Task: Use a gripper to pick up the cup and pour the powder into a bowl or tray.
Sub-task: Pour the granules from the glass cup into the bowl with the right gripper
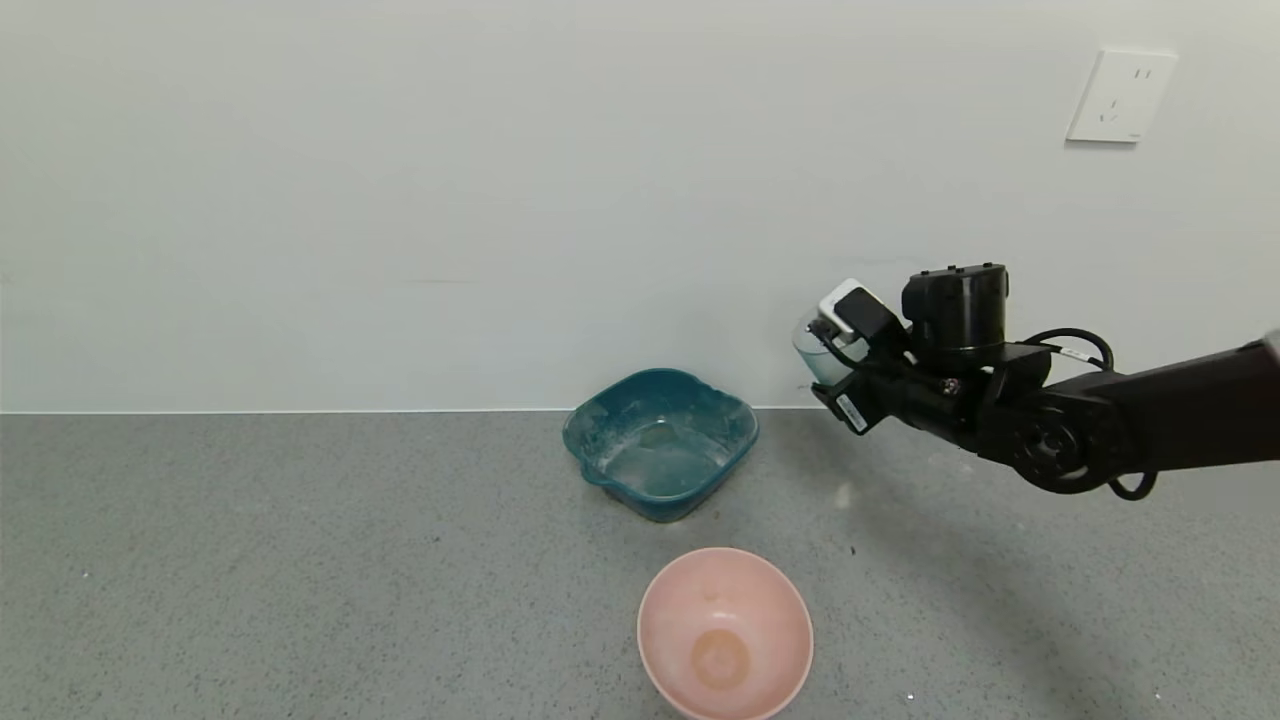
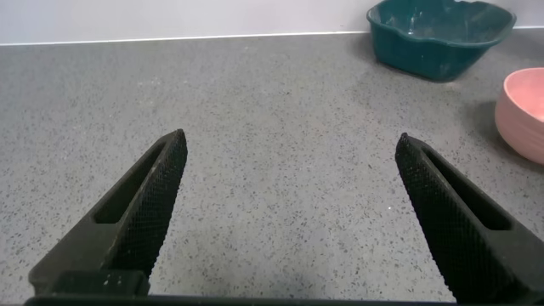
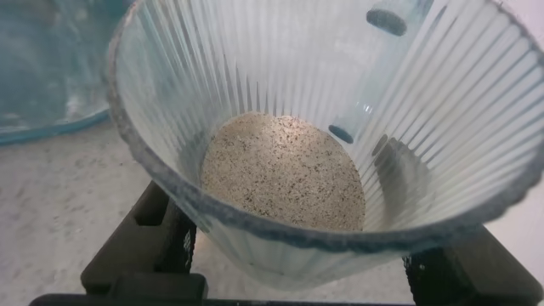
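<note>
Worktop (image 1: 300,560) stretches grey and speckled across the whole scene, wall behind it. On it sits the teal basin (image 1: 660,440), dusted white inside, up near the wall, and nearer the robot the pink bowl (image 1: 725,632), standing apart from it. Over on the right, the right hand (image 1: 835,365) is up in the air, well off the surface and off to the right of the basin, closed around the cup (image 1: 815,350). The wrist camera looks straight into that ribbed cup (image 3: 323,144), clamped between the dark fingers (image 3: 144,246); whether any powder is in there, I can't tell through the clear bottom. The left hand (image 2: 289,212) hangs well above bare worktop, fingers spread wide, holding nothing, basin and pink bowl further off.

So where are we? The pick-up looks done: cup lifted, gripped. The basin's white dusting may mean a pour has happened, or it may not. If not, what's left is carrying the cup across above the basin and tipping it.
</note>
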`<state>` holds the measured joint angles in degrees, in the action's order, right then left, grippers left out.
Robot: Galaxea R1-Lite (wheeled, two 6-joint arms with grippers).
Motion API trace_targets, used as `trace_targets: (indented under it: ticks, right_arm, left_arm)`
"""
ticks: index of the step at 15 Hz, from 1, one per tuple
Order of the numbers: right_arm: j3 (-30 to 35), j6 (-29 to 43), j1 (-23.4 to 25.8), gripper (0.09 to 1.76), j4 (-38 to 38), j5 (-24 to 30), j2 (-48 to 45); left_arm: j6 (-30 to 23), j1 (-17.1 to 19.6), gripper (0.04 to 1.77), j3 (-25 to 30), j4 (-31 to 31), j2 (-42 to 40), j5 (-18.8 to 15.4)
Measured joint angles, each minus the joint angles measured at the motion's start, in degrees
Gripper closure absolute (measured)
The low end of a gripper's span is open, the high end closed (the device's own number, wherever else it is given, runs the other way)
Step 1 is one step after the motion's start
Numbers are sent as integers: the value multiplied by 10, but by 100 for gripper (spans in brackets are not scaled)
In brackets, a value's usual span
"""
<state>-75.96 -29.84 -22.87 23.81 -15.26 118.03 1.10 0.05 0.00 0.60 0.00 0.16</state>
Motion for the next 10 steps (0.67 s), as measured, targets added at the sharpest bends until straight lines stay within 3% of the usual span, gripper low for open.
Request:
trace_targets:
  ticks: [10]
  right_arm:
    - [-129,-118,-29,50,-5,-89,120]
  left_arm:
    - [0,0,5,0,0,0,0]
